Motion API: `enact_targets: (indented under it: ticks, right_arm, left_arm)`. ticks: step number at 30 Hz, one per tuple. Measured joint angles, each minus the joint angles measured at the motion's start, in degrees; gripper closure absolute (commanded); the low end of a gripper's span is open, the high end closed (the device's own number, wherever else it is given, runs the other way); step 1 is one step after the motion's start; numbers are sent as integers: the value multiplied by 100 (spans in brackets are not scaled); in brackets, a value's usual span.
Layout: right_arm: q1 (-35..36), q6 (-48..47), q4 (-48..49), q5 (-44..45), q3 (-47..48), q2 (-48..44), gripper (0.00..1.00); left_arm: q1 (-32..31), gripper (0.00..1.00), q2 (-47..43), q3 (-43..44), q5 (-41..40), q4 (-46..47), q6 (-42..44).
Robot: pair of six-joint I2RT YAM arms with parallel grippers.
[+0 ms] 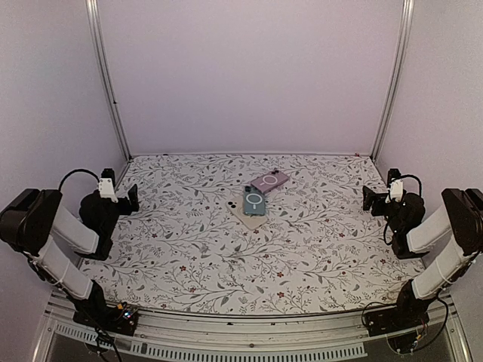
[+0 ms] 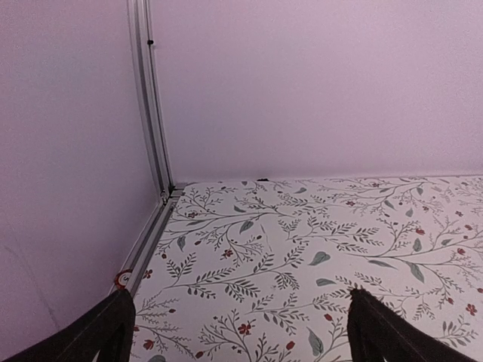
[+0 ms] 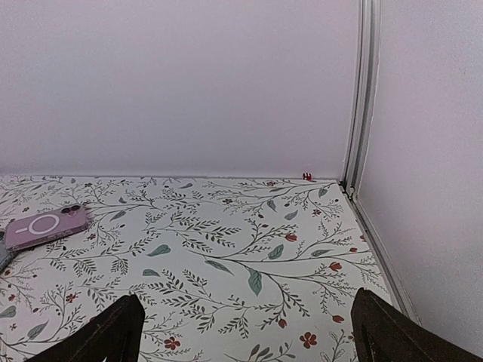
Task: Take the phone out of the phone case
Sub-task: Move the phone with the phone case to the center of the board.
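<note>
Three phone-shaped things lie together at the table's middle. A teal-blue cased phone [image 1: 254, 203] with a ring on its back overlaps a cream one [image 1: 238, 211], and a mauve-pink one [image 1: 270, 181] lies just behind them. The pink one also shows at the left of the right wrist view [image 3: 45, 225]. My left gripper [image 1: 130, 197] is open and empty at the far left, well away from the phones. My right gripper [image 1: 368, 198] is open and empty at the far right. Neither touches anything. The left wrist view shows only the floral table cover between its fingers [image 2: 106, 332].
The floral cloth [image 1: 189, 256] covers the whole table. Pale walls and aluminium frame posts [image 1: 106, 83] close in the back and sides. A small red item [image 3: 307, 176] sits at the back wall near the right corner post [image 3: 361, 98].
</note>
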Motion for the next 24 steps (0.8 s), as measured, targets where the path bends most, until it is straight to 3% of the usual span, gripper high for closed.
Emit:
enact_targets:
  ticks: [13,17,24]
  right_arm:
    - [0,-2,0,-7,0,0,1]
    - [0,-4,-295,4,55,-138,1]
    - [0,149,-1971,101,1019,-1058,1]
  left_arm:
    - [-2,1,-24,35,20,-120,22]
    - [-52,1,-470,317,-7,-944,81]
    - [-164,0,-1770,1217,-409,-2553,-4]
